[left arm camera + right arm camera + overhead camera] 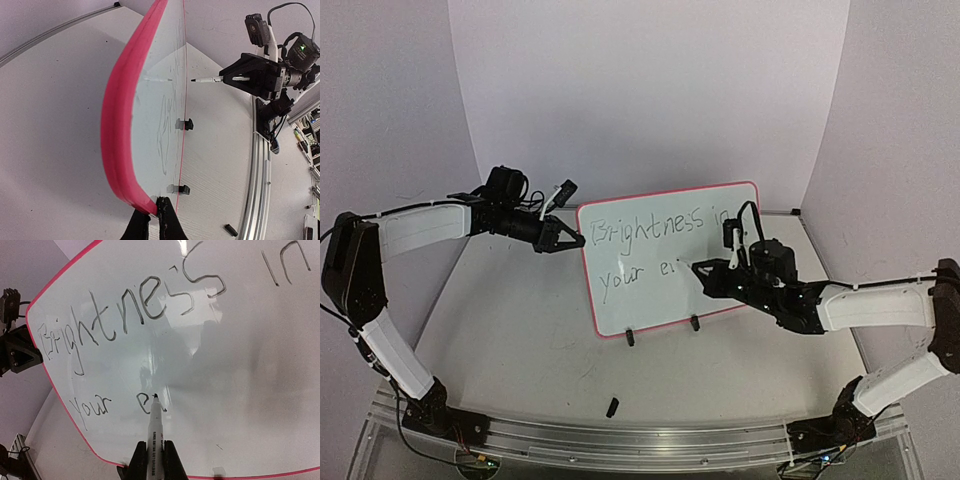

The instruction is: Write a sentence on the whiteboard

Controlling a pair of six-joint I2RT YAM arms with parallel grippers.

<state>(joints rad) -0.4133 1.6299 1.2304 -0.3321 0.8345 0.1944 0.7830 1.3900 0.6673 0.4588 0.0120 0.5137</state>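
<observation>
White tabletop (520, 340) carries the large glossy white whiteboard (655, 300) with thin red-pink frame, standing at centre. From a raised elbow the left arm (420, 228) reaches level rightward, its left gripper (563, 240) pinching tight on the board's left edge. The right arm (870, 305) stretches low leftward; the right gripper (705, 268) clamps a slim white marker pen (155, 432), tip touching the dark handwritten sentence (125, 320) after "your e".
</observation>
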